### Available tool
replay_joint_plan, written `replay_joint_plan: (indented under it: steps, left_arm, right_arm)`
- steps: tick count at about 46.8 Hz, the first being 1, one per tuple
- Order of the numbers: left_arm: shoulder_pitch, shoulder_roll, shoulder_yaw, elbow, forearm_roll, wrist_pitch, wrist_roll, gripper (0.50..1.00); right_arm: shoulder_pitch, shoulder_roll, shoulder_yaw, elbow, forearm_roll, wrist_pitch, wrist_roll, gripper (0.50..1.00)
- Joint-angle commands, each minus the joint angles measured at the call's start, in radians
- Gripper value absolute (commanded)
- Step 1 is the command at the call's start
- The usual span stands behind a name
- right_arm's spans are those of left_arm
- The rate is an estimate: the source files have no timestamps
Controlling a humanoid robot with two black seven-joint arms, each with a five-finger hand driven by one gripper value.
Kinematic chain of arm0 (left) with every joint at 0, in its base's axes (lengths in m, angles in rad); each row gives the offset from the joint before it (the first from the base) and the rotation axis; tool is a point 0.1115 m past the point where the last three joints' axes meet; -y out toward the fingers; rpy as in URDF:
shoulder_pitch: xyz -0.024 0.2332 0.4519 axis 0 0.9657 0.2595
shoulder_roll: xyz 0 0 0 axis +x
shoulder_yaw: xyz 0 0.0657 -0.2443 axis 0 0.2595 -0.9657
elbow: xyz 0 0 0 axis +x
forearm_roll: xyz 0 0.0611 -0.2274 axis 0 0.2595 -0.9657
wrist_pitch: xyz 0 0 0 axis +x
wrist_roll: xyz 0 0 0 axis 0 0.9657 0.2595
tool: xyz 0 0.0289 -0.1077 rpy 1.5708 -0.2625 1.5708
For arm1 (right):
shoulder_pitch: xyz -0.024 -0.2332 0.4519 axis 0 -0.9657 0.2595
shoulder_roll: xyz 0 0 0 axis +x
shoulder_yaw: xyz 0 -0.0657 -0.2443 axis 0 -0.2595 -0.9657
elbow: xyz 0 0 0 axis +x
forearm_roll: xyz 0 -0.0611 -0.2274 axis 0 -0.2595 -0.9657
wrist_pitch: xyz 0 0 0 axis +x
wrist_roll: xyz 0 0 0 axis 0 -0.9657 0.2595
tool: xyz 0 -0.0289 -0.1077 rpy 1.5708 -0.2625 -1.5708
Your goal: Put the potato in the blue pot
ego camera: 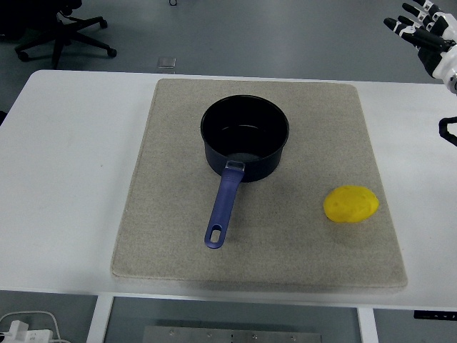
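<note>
Centrally on the beige mat [178, 243] sits the blue pot [245, 138], empty, handle pointing toward 7 o'clock. At its 4 o'clock lies the smooth yellow oval potato [350, 204], well apart. Right hand [427, 32] hovers at 2 o'clock, fingers spread, holding nothing.

Glossy dark enamel on the blue pot [245, 139], its inside catching a soft sheen, and the handle [223, 206] looks like smooth blue plastic. Under it, a matt beige mat [300, 128], coarse and felt-like cloth. The yellow potato [350, 204] shows a smooth, slightly waxy skin. The desk [71, 164] is plain white, smooth, low-sheen laminate.
</note>
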Motion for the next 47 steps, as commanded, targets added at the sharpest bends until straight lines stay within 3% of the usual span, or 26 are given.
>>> replay_joint_plan:
  steps: [1, 43, 47]
  left_arm:
    - [-0.002, 0.0, 0.003, 0.001, 0.0, 0.003, -0.001, 0.994]
    - [-0.029, 0.0, 0.004, -0.001, 0.014, 0.004, 0.003, 0.994]
    - [-0.029, 0.0, 0.003, -0.001, 0.014, 0.004, 0.003, 0.994]
  right_arm:
    - [0.001, -0.003, 0.0, 0.0, 0.001, 0.0, 0.0, 0.932]
    - [0.008, -0.027, -0.012, 0.005, -0.006, 0.008, -0.002, 0.932]
    - [0.008, -0.044, -0.028, 0.025, -0.005, 0.011, -0.031, 0.932]
